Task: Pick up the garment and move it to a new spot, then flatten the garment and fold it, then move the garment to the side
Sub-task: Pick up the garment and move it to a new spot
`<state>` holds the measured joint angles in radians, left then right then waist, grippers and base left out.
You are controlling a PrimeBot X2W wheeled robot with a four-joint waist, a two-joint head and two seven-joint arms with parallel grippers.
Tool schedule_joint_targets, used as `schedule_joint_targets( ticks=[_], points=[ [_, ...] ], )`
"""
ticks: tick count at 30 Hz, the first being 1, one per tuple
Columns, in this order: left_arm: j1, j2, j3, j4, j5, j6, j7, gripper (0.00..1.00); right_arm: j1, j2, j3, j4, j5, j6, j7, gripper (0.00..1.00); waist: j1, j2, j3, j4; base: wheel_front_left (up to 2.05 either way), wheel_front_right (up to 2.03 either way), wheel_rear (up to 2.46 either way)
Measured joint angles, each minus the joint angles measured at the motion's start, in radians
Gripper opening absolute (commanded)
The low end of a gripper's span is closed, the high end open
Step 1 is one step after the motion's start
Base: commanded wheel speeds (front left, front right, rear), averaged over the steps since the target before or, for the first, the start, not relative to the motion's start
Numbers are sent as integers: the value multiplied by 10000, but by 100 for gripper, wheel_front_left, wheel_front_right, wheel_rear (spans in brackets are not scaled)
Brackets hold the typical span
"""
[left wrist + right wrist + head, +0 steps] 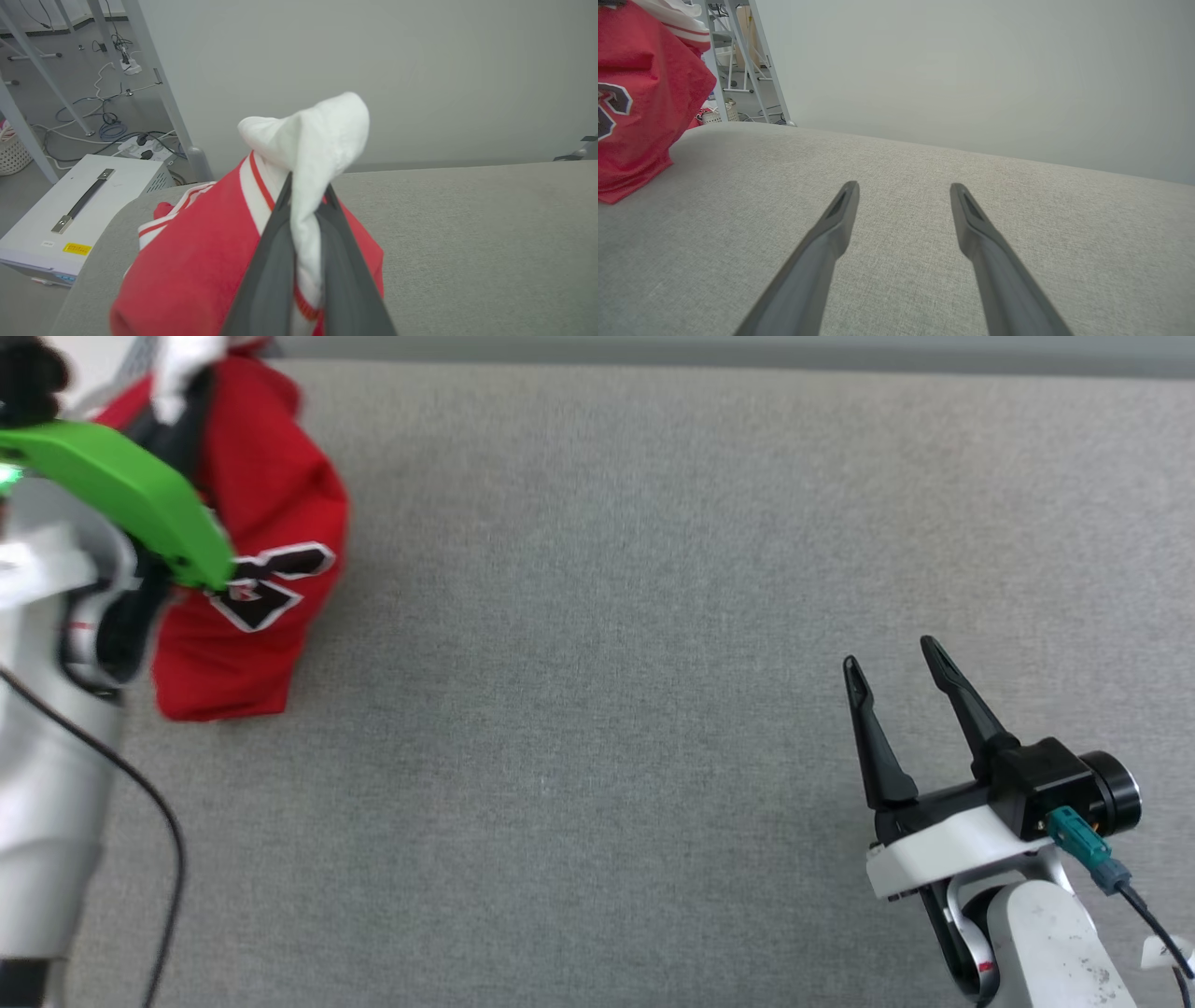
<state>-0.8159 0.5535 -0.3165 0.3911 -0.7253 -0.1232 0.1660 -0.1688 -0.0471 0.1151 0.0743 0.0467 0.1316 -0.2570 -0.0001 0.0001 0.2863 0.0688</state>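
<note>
Hanging in a bunch at the far left corner of the grey fabric-covered worktop (pixel 607 709), the red jersey-style T-shirt with black white-edged lettering (pixel 252 523) runs lengthwise from far to near in the head view, partly behind the left arm's green cover. The right gripper (pixel 890 653) sits near the right edge with its fingers apart and nothing between them, well apart from the shirt across bare cloth. In the left wrist view, the left gripper (pixel 308 184) is clamped on a white sleeve fold of the garment (pixel 201 261), whose red body drops away beneath. The rounded left corner of the worktop (pixel 467 233) lies just beside the shirt, with a white case with a black handle (pixel 79 205) on the floor beyond. In the right wrist view, the open right gripper (pixel 903 186) points across the worktop (pixel 901 158), and the garment (pixel 640 93) hangs to its left; whether its lowest fold touches the surface cannot be told. Judging from this, open room lies rightward and the edge is close, so carrying toward the middle looks safest.
</note>
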Motion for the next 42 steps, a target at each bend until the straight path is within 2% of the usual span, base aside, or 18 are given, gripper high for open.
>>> schedule_joint_targets(
  ticks=[5,12,20,24,26,31,34,42],
  points=[
    [505,-807,-744,-1070,127,96,71,0,196,2,-86,4,203,0,0,100,0,0,-774,-120,0,0,0],
    [1072,-2207,-1603,-1603,322,635,-265,0,244,0,-378,-63,393,0,0,100,0,1,-1321,-680,0,0,0],
    [1139,-4311,-2897,-353,1026,1007,-1218,0,242,-4,-579,-140,401,0,0,100,0,1,-1234,-1587,0,0,0],
    [1125,-4786,-3549,759,1530,1358,-1843,0,231,-6,-596,-142,430,0,0,100,0,0,-1111,-2070,0,0,0],
    [1139,-4874,-3958,1137,1576,1371,-2019,100,229,0,-606,-142,477,0,0,100,0,-1,-1062,-2301,0,0,0],
    [1290,-4995,-5108,1530,1118,1235,-2274,100,230,-8,-631,-138,541,0,0,100,0,0,-942,-2793,0,0,0],
    [1322,-5024,-5517,1582,809,1235,-2466,100,239,-13,-794,-123,548,0,0,100,0,0,-938,-2841,0,0,0],
    [960,-4924,-4968,1871,474,1369,-3682,100,289,-15,-897,-29,481,0,0,100,0,0,-1188,-2286,0,0,0]
  ],
)
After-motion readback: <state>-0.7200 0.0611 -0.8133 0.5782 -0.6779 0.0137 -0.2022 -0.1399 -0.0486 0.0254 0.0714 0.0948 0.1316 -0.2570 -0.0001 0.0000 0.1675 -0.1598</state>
